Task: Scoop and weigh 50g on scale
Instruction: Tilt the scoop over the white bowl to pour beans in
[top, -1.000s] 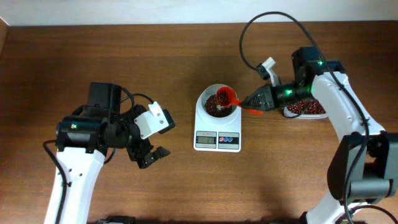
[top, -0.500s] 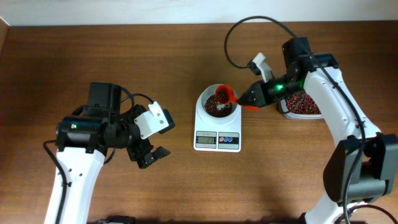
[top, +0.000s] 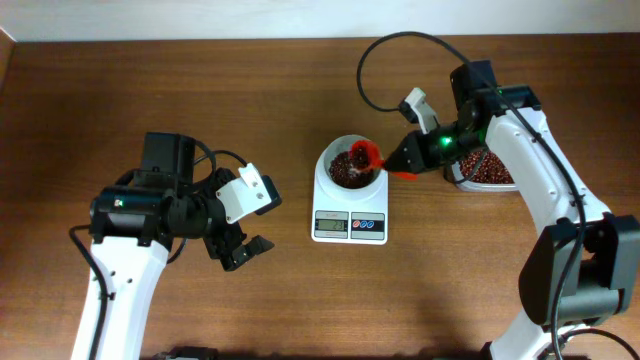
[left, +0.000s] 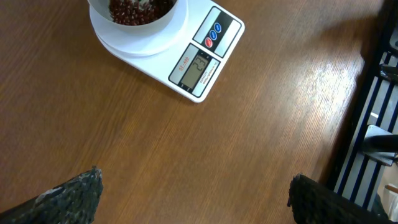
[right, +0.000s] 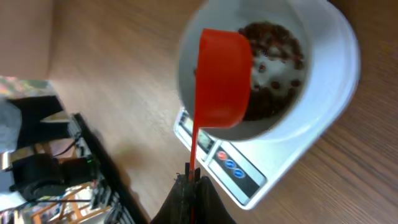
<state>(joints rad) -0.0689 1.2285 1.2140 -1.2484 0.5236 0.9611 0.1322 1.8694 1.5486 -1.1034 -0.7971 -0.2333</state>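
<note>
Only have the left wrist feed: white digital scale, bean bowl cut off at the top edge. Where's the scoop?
Observer: The red plastic scoop is tipped over the right rim of the round white bowl, its handle pinched in the right gripper.
Operator: Anything left in it?
Observer: Cannot tell. The right wrist view shows only its back, with the mouth turned toward the dark red beans in the bowl.
Operator: Source container?
Observer: A clear plastic tub of beans sits to the right of the scale, partly under the right arm.
</note>
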